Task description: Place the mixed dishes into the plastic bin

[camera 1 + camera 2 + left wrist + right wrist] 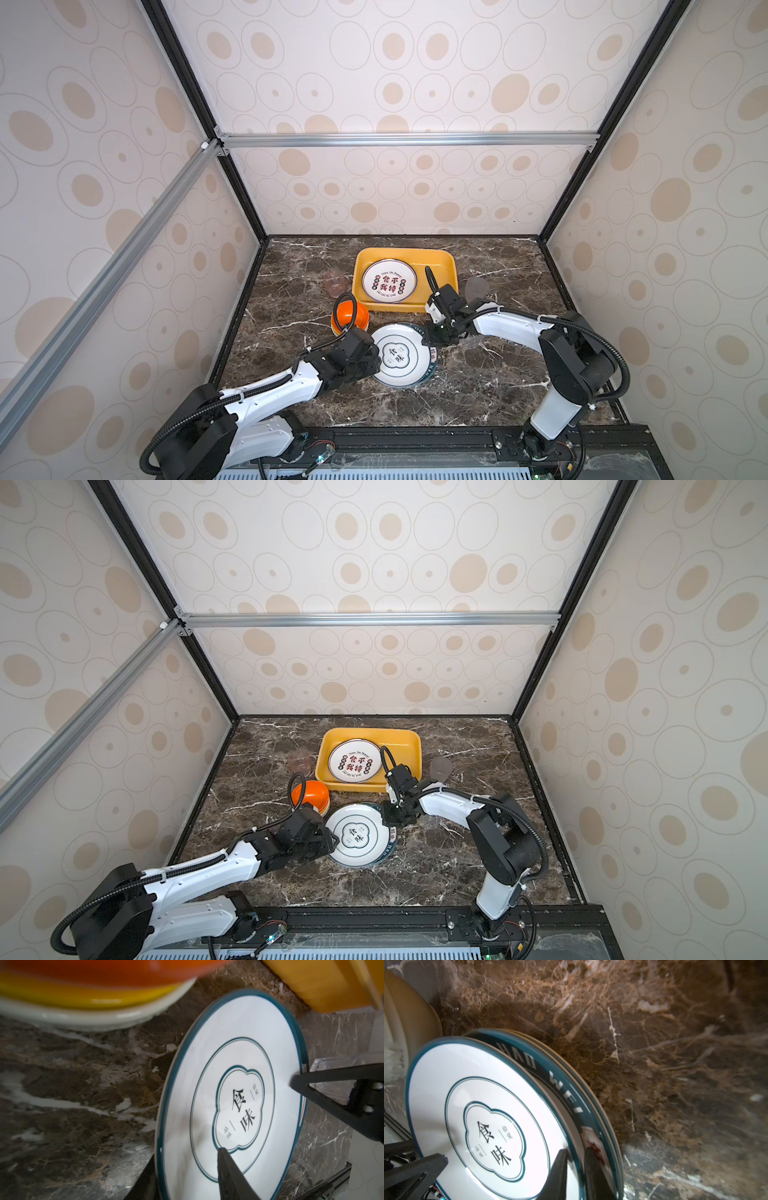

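Left wrist view shows three stacked bowls, one bin

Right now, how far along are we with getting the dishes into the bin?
Done: one red-lettered plate lies in the yellow bin. In hand: the right claw pinches the rim of the top plate; the left claw straddles its opposite edge. Left: the plates beneath, the stacked bowls, and the pink cup, grey cup and clear cup on the table.
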{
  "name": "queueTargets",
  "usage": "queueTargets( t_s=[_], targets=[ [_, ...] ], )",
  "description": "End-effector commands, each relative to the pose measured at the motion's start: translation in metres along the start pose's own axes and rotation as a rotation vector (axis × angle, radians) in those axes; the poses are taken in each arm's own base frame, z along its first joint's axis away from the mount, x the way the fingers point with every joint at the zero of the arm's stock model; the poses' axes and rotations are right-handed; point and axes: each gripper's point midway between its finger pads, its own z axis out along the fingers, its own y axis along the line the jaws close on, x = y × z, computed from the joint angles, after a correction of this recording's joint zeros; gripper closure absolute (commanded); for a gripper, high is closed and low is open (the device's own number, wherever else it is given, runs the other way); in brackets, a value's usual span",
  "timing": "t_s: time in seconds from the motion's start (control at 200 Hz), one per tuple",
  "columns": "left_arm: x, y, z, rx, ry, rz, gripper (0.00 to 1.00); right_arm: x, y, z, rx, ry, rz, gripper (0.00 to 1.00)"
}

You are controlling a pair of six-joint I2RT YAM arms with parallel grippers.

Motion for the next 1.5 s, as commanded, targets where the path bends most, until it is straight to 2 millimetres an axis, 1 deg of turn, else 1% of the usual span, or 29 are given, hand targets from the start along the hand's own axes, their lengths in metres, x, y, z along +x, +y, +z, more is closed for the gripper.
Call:
queueTargets(
  t_s=[0.0, 0.24, 0.35, 0.68, 0.805, 0.89, 0.93, 1.16, 1.296, 1.356, 1.496],
  targets=[
    [-0.002, -0.001, 0.001, 0.002, -0.011, -0.006, 0.62, 0.008, 0.001, 0.005, -0.011, 0.029, -0.003, 0.81],
    [-0.003, 0.000, -0.003, 0.003, -0.017, -0.009, 0.71, 0.008, 0.001, 0.006, -0.012, 0.030, -0.006, 0.82],
    [-0.004, -0.001, -0.006, 0.009, -0.027, -0.011, 0.80, 0.007, 0.002, 0.005, -0.013, 0.028, -0.007, 0.82],
    [-0.007, -0.001, -0.012, 0.018, -0.041, -0.019, 0.88, 0.005, 0.003, -0.001, -0.006, 0.013, -0.018, 0.79],
    [-0.010, -0.005, -0.017, 0.038, -0.054, -0.022, 0.91, 0.003, 0.004, -0.007, 0.002, -0.002, -0.025, 0.74],
    [-0.012, -0.008, -0.022, 0.056, -0.063, -0.021, 0.92, -0.001, 0.007, -0.015, -0.001, -0.025, -0.033, 0.69],
    [-0.014, -0.010, -0.025, 0.066, -0.072, -0.022, 0.95, -0.003, 0.008, -0.019, 0.001, -0.038, -0.035, 0.68],
    [-0.023, -0.025, -0.040, 0.125, -0.100, -0.011, 1.00, -0.017, 0.016, -0.047, -0.002, -0.126, -0.046, 0.66],
    [-0.030, -0.037, -0.050, 0.165, -0.113, 0.000, 1.00, -0.023, 0.022, -0.064, -0.011, -0.173, -0.045, 0.65],
    [-0.033, -0.040, -0.054, 0.176, -0.118, 0.001, 1.00, -0.025, 0.024, -0.073, -0.016, -0.195, -0.045, 0.63],
    [-0.044, -0.056, -0.070, 0.237, -0.140, 0.006, 1.00, -0.029, 0.024, -0.092, -0.037, -0.245, -0.022, 0.58]
  ],
)
